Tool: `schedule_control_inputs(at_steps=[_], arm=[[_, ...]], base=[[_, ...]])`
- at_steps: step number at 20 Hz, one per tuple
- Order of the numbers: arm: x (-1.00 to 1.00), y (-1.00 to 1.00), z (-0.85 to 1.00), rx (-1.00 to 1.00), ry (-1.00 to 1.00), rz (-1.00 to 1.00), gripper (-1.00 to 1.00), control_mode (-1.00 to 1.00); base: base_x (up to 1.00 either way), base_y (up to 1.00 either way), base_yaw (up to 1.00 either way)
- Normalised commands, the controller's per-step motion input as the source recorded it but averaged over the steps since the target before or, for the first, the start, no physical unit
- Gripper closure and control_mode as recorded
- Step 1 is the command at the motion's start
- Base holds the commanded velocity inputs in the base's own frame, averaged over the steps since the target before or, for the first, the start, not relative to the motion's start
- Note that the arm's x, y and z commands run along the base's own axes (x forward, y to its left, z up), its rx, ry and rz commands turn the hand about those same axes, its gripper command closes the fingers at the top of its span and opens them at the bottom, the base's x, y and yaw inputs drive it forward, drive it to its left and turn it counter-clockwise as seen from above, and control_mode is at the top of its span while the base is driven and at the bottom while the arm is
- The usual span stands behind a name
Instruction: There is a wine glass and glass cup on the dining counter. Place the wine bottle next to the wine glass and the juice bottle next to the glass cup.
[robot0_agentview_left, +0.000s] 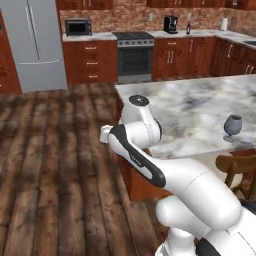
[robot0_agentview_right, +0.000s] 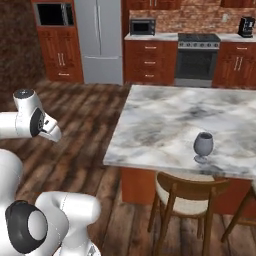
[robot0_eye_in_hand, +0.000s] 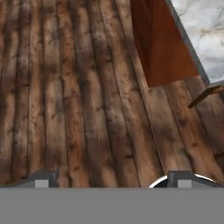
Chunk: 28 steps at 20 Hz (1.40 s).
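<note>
Only one glass: the wine glass (robot0_agentview_left: 232, 126) stood upright on the dining counter (robot0_agentview_left: 185, 107), near the edge by the chairs.
Bottles: a tiny dark bottle (robot0_agentview_left: 188, 28) stood on the far back counter by the coffee machine (robot0_agentview_left: 171, 24); it was too small to tell which bottle it was.
Gripper: the gripper (robot0_eye_in_hand: 113, 179) pointed down at the wood floor (robot0_eye_in_hand: 65, 96); its fingers were wide apart and held nothing.
What could go wrong: I think the arm could bump the counter corner (robot0_eye_in_hand: 162, 48) when the base drove, since it sat close beside it.
Another risk: a bottle put down too close could knock the thin-stemmed glass over.
Hard to see: the chair (robot0_agentview_right: 187, 192) was cut off at the edge, and the gripper's fingertips (robot0_eye_in_hand: 41, 178) barely poked into the hand view.
</note>
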Motion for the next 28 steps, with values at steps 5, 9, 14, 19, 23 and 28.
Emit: schedule_control_inputs(at_steps=[5, 9, 14, 19, 23, 28], arm=[[0.00, 0.00, 0.00, 0.00, 0.00, 0.00, -1.00, 1.00], [0.00, 0.00, 0.00, 0.00, 0.00, 0.00, -1.00, 1.00], [0.00, 0.00, 0.00, 0.00, 0.00, 0.00, -1.00, 1.00], [0.00, 0.00, 0.00, 0.00, 0.00, 0.00, -1.00, 1.00], [0.00, 0.00, 0.00, 0.00, 0.00, 0.00, -1.00, 1.00], [0.00, 0.00, 0.00, 0.00, 0.00, 0.00, -1.00, 1.00]], base=[[0.57, 0.77, -0.07], [0.56, 0.78, -0.08], [0.49, 0.77, -0.12], [0.72, 0.54, -0.21], [0.93, 0.25, -0.18], [0.94, 0.24, -0.16]])
